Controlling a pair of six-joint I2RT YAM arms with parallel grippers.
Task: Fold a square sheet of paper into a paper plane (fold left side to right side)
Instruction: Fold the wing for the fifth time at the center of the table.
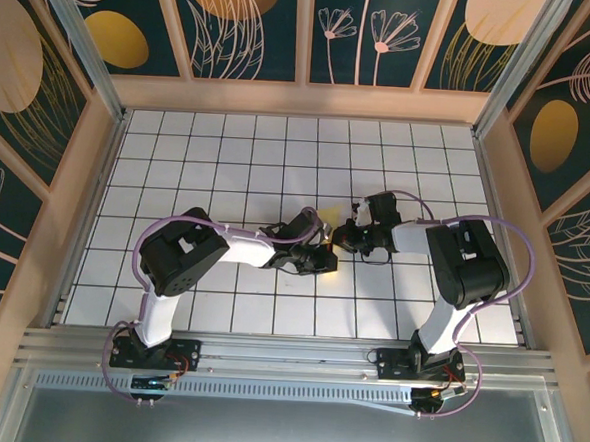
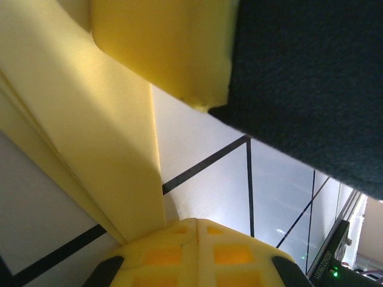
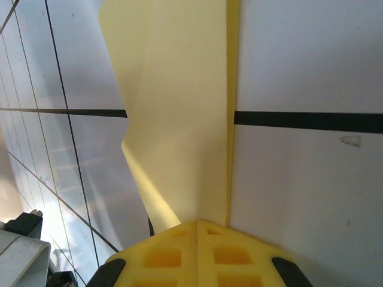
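Centre of the overhead view: left gripper (image 2: 197, 228) and right gripper (image 3: 197, 227) meet nose to nose, each clamped tight on the folded pale-yellow paper (image 3: 179, 119), gridded worktop (image 1: 229, 147) beneath.

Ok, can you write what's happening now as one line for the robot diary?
left gripper: shut on paper | right gripper: shut on paper | paper: pale-yellow, folded in layers, held by both

The paper (image 1: 327, 222) sits mid-table (image 1: 229, 147) between the two grippers. The left gripper (image 1: 318, 254) closes on it from its left and near side, the right gripper (image 1: 342, 238) from its right; both arm bases stand nearer than it.
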